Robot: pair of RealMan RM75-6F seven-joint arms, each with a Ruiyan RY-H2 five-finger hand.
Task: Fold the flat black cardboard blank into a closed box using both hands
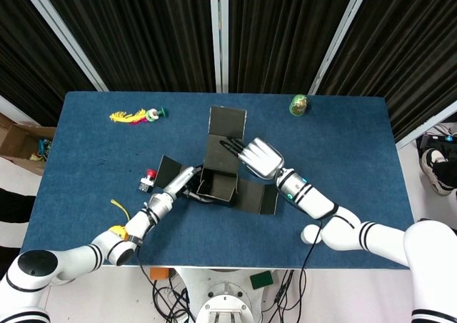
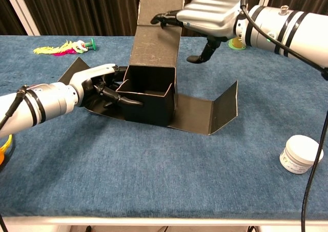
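At frame centre on the blue tabletop (image 1: 343, 137) stands the half-formed black box (image 2: 148, 96). Its tall rear flap is touched near the top by the fingertips of the right robot hand (image 2: 207, 14), fingers spread flat. The left robot hand (image 2: 100, 83) grips the box's left wall, fingers outside the box. Only the chest view shows the white jar (image 2: 301, 154) clearly, lower right.

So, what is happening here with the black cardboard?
The robot is folding a black cardboard box on the blue table. Its left hand holds the box's left wall, with fingers outside the box. Its right hand rests its fingertips on the tall back flap, which stands upright. The right side panel lies unfolded.
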